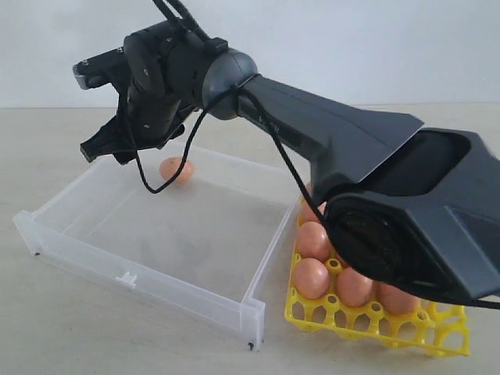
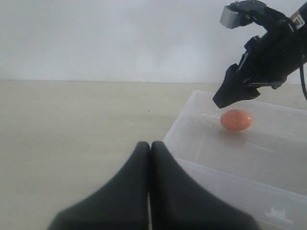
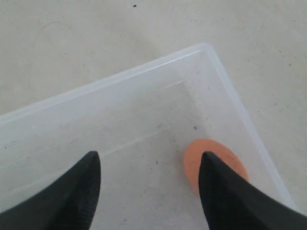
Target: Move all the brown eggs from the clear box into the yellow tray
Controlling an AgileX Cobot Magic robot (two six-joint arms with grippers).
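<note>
One brown egg (image 1: pixel 176 169) lay on its side in the far corner of the clear box (image 1: pixel 180 293), its long axis roughly along the back wall. More brown eggs (image 1: pixel 311 277) sat in the cells of the yellow tray (image 1: pixel 375 324) just beside the box on the counter (image 1: pixel 78 328). The right hand (image 3: pixel 149 158) hung above the lone egg, empty and spread wide, and the left hand (image 2: pixel 150 143) hung higher beside the box, jaws pressed together.
</note>
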